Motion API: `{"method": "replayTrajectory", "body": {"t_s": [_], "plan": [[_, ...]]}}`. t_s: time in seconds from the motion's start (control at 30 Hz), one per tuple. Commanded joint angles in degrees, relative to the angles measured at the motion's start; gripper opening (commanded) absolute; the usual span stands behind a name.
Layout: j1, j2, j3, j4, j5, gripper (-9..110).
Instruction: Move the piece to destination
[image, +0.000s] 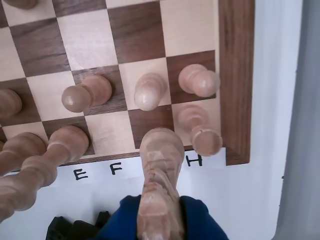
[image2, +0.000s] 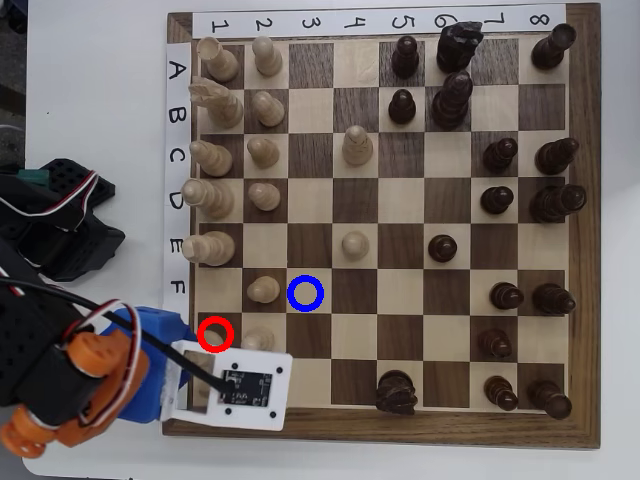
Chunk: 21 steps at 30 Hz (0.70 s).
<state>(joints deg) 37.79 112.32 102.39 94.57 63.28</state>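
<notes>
clamped upright between the blue pincer (image: 159, 220) fingers, the piece (image: 160, 170) hung above its square, beyond it the pawns (image: 150, 91), presumably lifted clear.

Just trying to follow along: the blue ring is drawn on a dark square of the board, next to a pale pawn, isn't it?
Not quite. The blue ring sits on a light-wood square, as the overhead view shows; it is the red ring that marks a dark square. The rest holds: a pale pawn stands on the square right beside the blue ring.
</notes>
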Motion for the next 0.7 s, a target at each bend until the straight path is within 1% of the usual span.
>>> {"method": "replayTrajectory", "body": {"t_s": [0.0,0.27,0.67], "plan": [[1.2,10.2,-12.1,1.6,-0.8,0],[0.0,10.7,-14.5,2.0,-3.3,0],[-4.5,8.3,-23.3,2.3,-2.8,0]]}}
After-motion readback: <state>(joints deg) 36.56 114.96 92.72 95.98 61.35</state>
